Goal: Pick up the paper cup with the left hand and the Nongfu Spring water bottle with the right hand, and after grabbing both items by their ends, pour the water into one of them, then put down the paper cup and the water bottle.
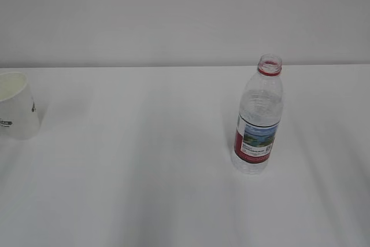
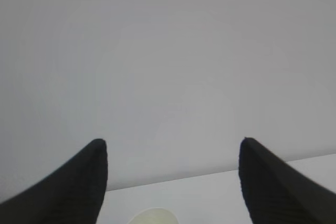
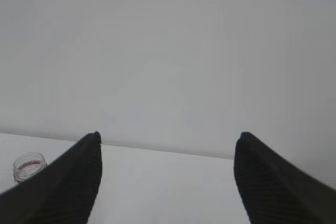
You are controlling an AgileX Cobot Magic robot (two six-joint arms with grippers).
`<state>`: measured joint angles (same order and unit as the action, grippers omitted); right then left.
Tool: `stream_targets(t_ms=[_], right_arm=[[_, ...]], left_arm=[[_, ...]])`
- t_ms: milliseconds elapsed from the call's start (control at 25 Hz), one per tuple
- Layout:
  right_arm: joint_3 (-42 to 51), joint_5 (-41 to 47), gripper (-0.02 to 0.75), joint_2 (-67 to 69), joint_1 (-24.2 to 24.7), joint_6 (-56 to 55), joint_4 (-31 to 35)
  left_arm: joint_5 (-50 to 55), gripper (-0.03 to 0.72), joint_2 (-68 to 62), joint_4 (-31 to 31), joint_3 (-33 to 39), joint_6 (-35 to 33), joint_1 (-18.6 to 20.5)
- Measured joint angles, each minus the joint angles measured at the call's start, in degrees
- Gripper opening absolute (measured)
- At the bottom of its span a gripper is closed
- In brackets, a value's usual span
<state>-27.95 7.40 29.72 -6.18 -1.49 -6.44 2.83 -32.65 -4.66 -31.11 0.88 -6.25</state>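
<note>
Paper cup (image 1: 17, 105) apparently upright, well left of uncapped bottle (image 1: 258, 120)

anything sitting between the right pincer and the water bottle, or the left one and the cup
Nothing visible does. The right pincer stands open with only bare table near the water bottle. The left pincer is open above the paper cup; no other objects show on the table.

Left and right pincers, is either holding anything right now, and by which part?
Nothing is held. Left pincer and right pincer are both open and empty.
</note>
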Motion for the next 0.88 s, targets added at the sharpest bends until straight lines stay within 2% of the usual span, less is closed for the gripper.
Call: stream_targets(t_ms=[400, 880], right_arm=[[0.00, -7.77, 0.590, 7.53, 0.00, 0.00, -0.04], [0.00, -12.47, 0.589, 10.51, 0.00, 0.00, -0.04]], left_arm=[[-7.26, 0.570, -4.76, -0.20, 0.00, 0.00, 0.00], [-7.79, 0.570, -5.10, -0.32, 0.00, 0.00, 0.00]])
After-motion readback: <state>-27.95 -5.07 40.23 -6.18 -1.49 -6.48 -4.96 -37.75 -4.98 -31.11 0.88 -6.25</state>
